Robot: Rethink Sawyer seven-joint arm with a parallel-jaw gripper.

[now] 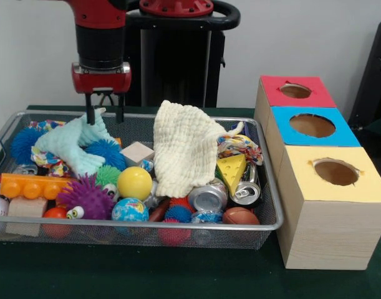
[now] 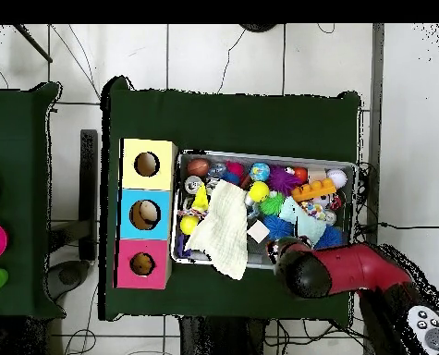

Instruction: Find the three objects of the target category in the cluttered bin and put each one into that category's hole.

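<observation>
The wire mesh bin (image 1: 272, 202) is full of toys, cans and cloths; it also shows in the overhead view (image 2: 265, 155). My gripper (image 1: 105, 114) hangs over the bin's far left part. Its fingers (image 1: 90, 116) stand apart on either side of a raised peak of a mint green cloth (image 1: 75, 144). The jaws look open. In the overhead view the arm (image 2: 306, 270) hides the gripper. A cream cloth (image 1: 181, 149) lies draped over the bin's middle. The red-faced hole (image 1: 295, 91) is the far one on the wooden box, and it also shows in the overhead view (image 2: 142, 264).
A blue-faced hole (image 1: 312, 125) and a yellow-faced hole (image 1: 335, 172) sit nearer on the same box. The bin holds a yellow ball (image 1: 135, 182), a purple spiky ball (image 1: 85, 197), a cheese wedge toy (image 1: 232, 169), crushed cans (image 1: 207, 198), an orange brick (image 1: 33, 185) and a wooden cube (image 1: 137, 152).
</observation>
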